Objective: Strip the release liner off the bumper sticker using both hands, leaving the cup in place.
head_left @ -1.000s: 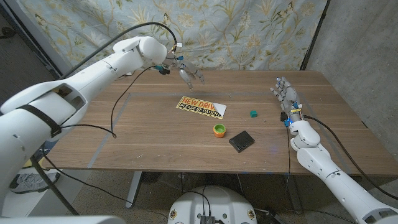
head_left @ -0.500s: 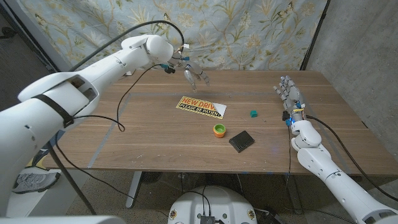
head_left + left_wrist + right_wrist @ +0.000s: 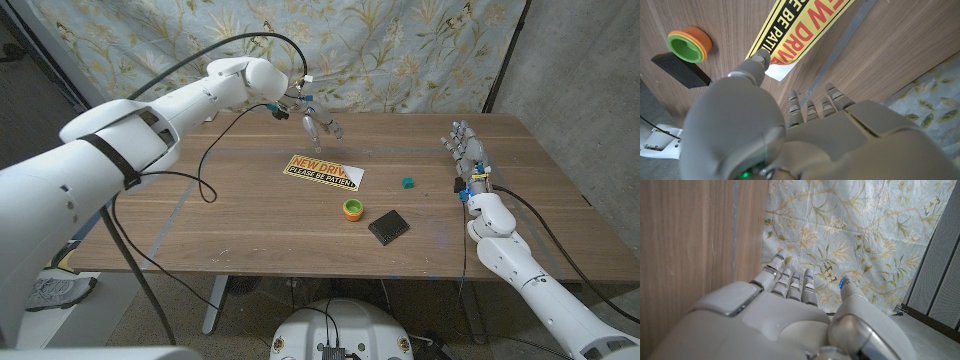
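1. While my right hand [image 3: 462, 150] waited at the right side of the table [image 3: 200, 220], fingers apart and holding nothing, my left hand [image 3: 318, 124] hung over the far edge, just beyond the bumper sticker [image 3: 322, 172].
2. Since a second ago, my left hand had travelled a little rightward and nearer the sticker; my arm had swung further in across the table with it.
3. Seen from my left wrist, my left fingers [image 3: 812, 107] were loosely apart and gripped nothing, my thumb pointing toward the sticker's white corner.
4. The sticker lay flat mid-table where it had been, liner not yet stripped.
5. The orange cup [image 3: 352, 209] with its green inside stood just in front of the sticker, unmoved, with a black square pad [image 3: 388, 227] beside it and a small green piece [image 3: 408, 183] off to the right.
6. My right hand had barely shifted.
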You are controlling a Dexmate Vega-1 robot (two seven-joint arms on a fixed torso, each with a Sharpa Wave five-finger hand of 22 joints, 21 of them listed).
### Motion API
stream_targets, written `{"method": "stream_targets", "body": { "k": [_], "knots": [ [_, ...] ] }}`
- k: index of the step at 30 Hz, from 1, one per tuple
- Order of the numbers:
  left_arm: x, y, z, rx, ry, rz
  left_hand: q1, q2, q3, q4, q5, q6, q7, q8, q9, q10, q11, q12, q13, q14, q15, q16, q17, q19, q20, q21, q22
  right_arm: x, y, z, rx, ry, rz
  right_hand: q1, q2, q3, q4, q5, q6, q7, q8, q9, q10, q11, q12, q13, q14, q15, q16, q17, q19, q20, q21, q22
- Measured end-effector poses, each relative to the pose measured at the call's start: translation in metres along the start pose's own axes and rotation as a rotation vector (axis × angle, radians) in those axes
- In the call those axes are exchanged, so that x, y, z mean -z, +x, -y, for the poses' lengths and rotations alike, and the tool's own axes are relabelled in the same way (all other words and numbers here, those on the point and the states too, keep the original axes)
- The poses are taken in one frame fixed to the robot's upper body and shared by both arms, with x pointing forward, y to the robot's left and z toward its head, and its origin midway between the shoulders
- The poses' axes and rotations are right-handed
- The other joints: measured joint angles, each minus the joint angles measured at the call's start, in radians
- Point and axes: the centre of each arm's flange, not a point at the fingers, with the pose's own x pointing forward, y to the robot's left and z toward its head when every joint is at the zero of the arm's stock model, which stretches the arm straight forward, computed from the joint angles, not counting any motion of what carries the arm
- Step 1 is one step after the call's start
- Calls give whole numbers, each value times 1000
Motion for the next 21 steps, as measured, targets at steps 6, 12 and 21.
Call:
{"method": "stream_targets", "body": {
  "k": [6,12,21],
  "knots": [
    [-4,9,-1,-12,61,24,2,-2,-3,3,0,-9,-2,-8,4,0,0,0,0,4,-4,0,0,0,0,0,0,0,2,-2,6,4,0,6,6,4,-4,0,6,6,0,0,0,0,0,0,0,0,0,-4,0,0,0,0],
    [-5,15,1,-26,99,21,7,3,-8,0,-8,-9,-2,-8,5,6,-6,0,0,9,-9,0,0,5,-5,0,0,1,3,-3,10,5,-3,6,6,4,-4,0,6,6,0,0,0,0,0,0,0,0,0,-5,0,0,0,0],
    [-8,21,1,-57,148,24,11,7,-12,4,-8,-1,6,-8,5,11,-11,0,0,19,-17,0,0,11,-11,0,0,1,4,-2,16,4,-8,6,6,4,-4,0,6,6,0,0,-4,3,4,0,0,0,0,-2,0,0,0,0]
  ]
}}
